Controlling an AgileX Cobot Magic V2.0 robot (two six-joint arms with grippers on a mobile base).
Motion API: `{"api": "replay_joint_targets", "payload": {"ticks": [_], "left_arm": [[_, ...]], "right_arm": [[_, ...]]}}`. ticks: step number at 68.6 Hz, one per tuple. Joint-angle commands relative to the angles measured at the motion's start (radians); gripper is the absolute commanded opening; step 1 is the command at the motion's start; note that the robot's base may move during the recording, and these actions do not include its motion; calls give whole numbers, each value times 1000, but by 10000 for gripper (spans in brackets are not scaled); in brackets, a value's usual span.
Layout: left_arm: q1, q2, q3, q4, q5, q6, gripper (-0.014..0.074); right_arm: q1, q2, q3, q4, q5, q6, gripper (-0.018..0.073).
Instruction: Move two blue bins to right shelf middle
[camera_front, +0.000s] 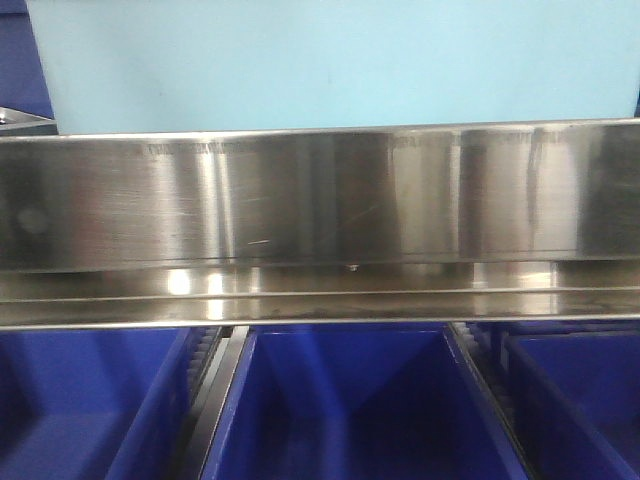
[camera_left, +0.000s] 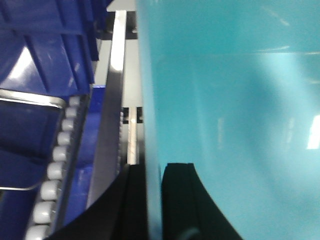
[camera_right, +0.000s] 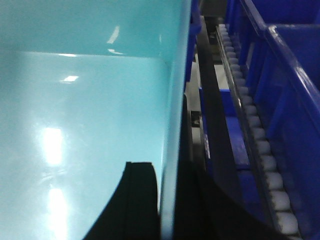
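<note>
The left jaws pinched the side wall of a pale blue bin (camera_left: 225, 125) from above. One black finger (camera_left: 182, 200) pressed the wall's inner face, and the other sat against its outer face. The right jaws pinched the opposite side wall the same way, with one black finger (camera_right: 137, 200) inside the bin and its partner outside. The bin hung between the two arms, its smooth, glossy inside catching bright spots of light.

In the front view, the bin's plain wall filled most of the width just above and behind the shelf's wide, brushed-steel front rail (camera_front: 320, 200). The rail hid the bin's base, so it was not possible to tell whether the bin rested on the shelf level or was held just over it.

Under the rail, three dark blue bins (camera_front: 340, 410) stood side by side on the level below, their open tops facing up. Rows of small white rollers (camera_left: 55, 170) ran alongside them, seen past the outer side of each pinched wall.
</note>
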Motion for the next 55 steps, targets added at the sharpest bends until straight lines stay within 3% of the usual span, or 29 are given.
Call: {"api": "replay_joint_targets", "payload": {"ticks": [1, 36, 55], "left_arm": [[-12, 8, -7, -60, -48, 10, -111], [-12, 100, -7, -98, 25, 10, -111], [-12, 100, -7, -121, 100, 19, -111]], "right_arm": [[8, 15, -12, 14, -3, 17, -162], [4, 124, -12, 34, -6, 17, -162], [4, 124, -12, 39, 71, 25, -162]]}}
